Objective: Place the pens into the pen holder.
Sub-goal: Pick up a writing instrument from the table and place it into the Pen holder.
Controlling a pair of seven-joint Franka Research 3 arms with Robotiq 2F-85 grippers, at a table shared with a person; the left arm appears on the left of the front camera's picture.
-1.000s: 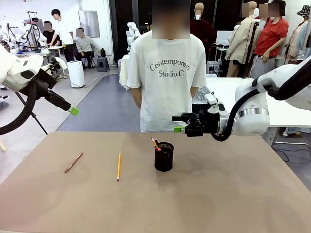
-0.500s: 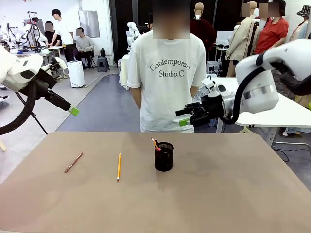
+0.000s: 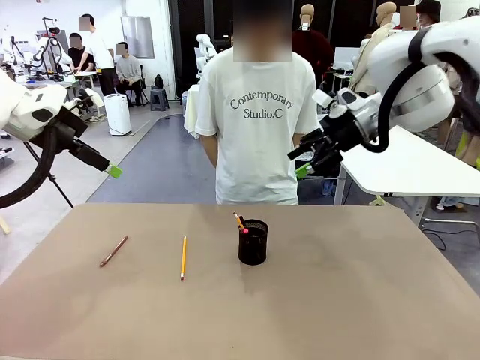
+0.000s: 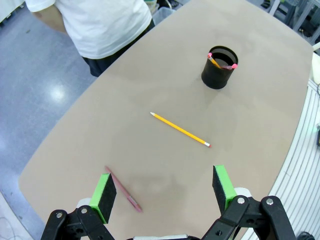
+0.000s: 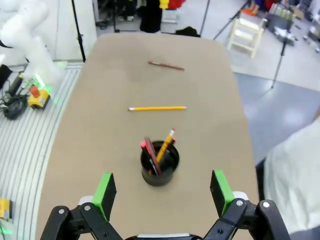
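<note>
Pens loose: yellow-orange pencil-like stick (image 3: 182,257), reddish-brown stick (image 3: 114,250), flat on table (image 3: 360,300) left of black wire-mesh pen holder (image 3: 253,242). Aloft, fingers wide, empty: left gripper (image 4: 165,189), right gripper (image 5: 162,192). Best: left gripper straddles reddish-brown stick crosswise, pinches mid-length.

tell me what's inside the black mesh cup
The pen holder holds an orange pen and a darker pen with a pink end; their lower ends are hidden by its wall.

I see the black mesh pen holder (image 3: 253,242) upright mid-table with a few pens leaning inside, and an orange pen (image 3: 240,223) with a pink end poking out. The yellow pen (image 3: 182,257) lies flat to its left. The reddish-brown pen (image 3: 113,250) lies farther left, angled.
</note>
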